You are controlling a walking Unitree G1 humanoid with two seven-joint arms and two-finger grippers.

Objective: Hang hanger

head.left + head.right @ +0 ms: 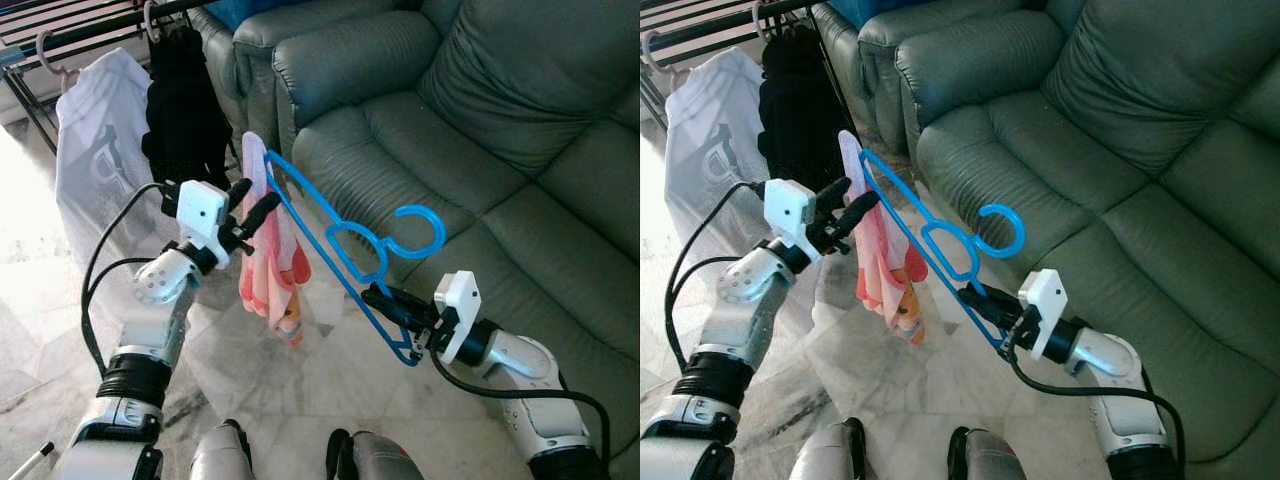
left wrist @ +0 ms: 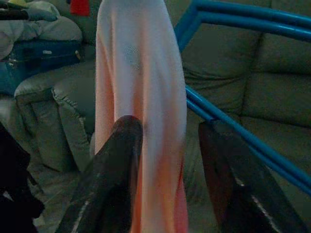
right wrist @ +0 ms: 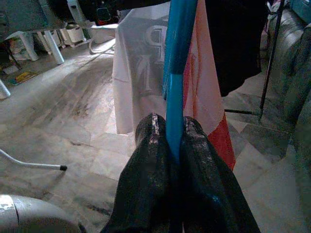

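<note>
**Blue hanger up in the air, pink garment draped on it**

R hand [image 1: 388, 303] clenched tight on the lower end of the blue hanger [image 1: 335, 235] — wrist cam shows both black fingers [image 3: 146, 194] pinching the blue bar between them. Hanger is tilted, its hook [image 1: 418, 232] curling up toward the grey-green sofa [image 1: 480, 130]. Pink-and-white garment [image 1: 270, 260] hangs off the hanger's far end, drooping toward the marble floor [image 1: 300, 400]. L hand [image 1: 252, 205] is right at that end, fingers spread apart, one black finger [image 2: 114, 179] to each side of the cloth; can't tell if they touch it. Behind, a drying rack [image 1: 90, 25] w/ a white shirt [image 1: 100, 150] and a black garment [image 1: 185, 110] hanging, just beside the sofa arm.
</note>
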